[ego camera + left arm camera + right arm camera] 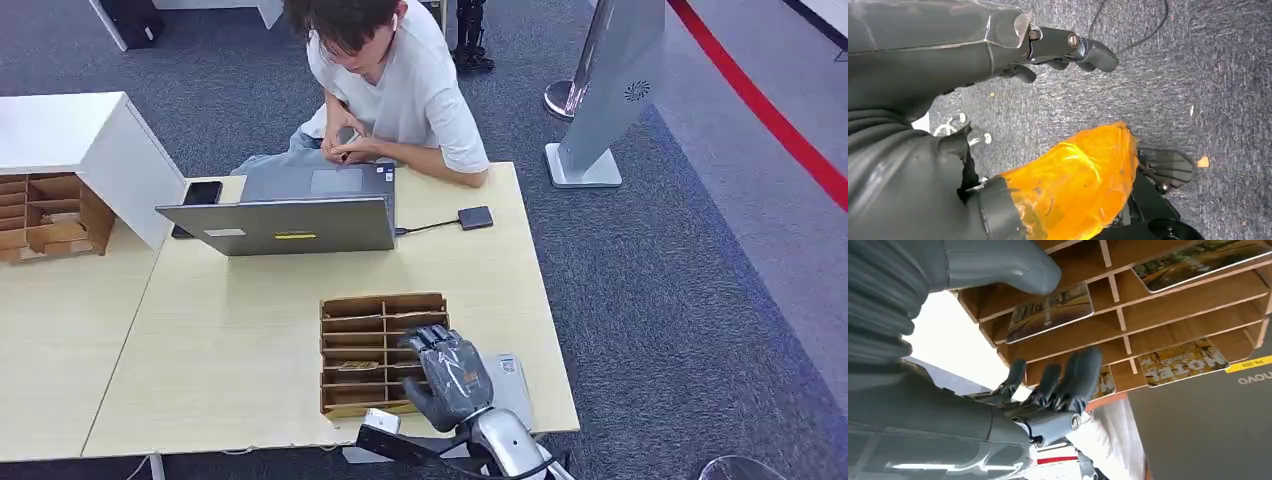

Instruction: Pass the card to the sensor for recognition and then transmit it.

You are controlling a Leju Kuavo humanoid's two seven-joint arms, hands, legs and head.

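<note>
— What sits on the desk?
— A wooden slotted rack near its front edge, with the right robot hand over the rack's right side, fingers pointing into the slots. Whether they touch a card cannot be told.
— And behind?
— A grey laptop, a phone beside it, a small black sensor on a cable, and a seated person.

On the table the slotted rack sits near the front edge, the laptop behind it, a phone to the laptop's left, the sensor to its right.
</note>
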